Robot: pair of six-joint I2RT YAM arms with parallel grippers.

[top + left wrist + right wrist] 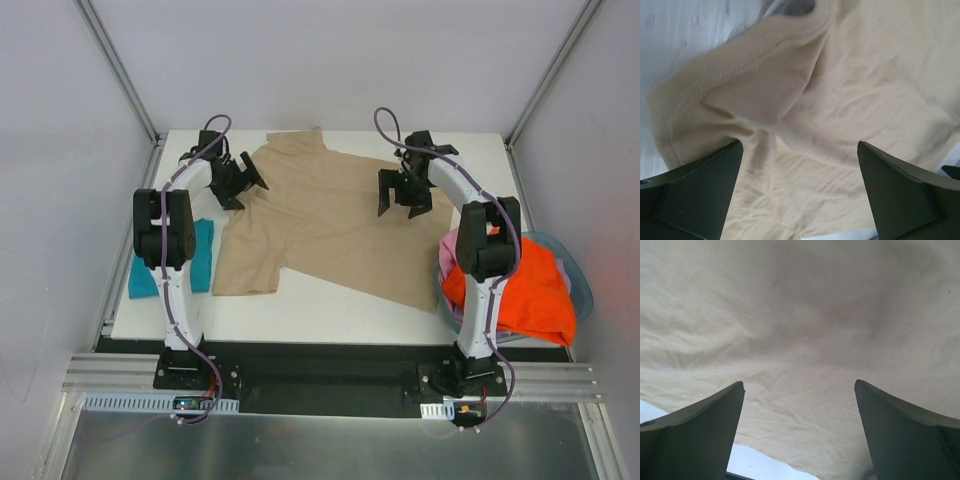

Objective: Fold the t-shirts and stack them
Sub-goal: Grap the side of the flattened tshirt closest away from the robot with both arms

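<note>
Counting shirts: four for certain, perhaps five; one tan shirt (330, 225) spread wide over the middle of the table (330, 318); one teal shirt (203, 258) folded at the left edge, beside the left arm; one orange shirt (535, 290) heaped in the basket (586, 292), with one pink shirt (446, 262) under it at the left rim, plus a pale lavender sliver (572, 268) at the far rim, too small to call a shirt for sure; one basket only, at the right near corner of the table, reaching past the right edge; two arms, two grippers; left gripper (250, 185) over the tan shirt's collar, jaws spread wide with nothing between them, fingers (700, 195) above a rumpled, doubled-over collar, contact with the cloth impossible to tell; right gripper (402, 208) over the tan shirt's right side, jaws likewise wide apart and empty, fingers (695, 435) above smooth cloth close to its edge; on edges: tan sleeve end up against the table's far edge, lower right corner close to the basket, lower left hem just beside the teal shirt; on room: a bare white strip along the near edge, bare corners far left and far right.
</note>
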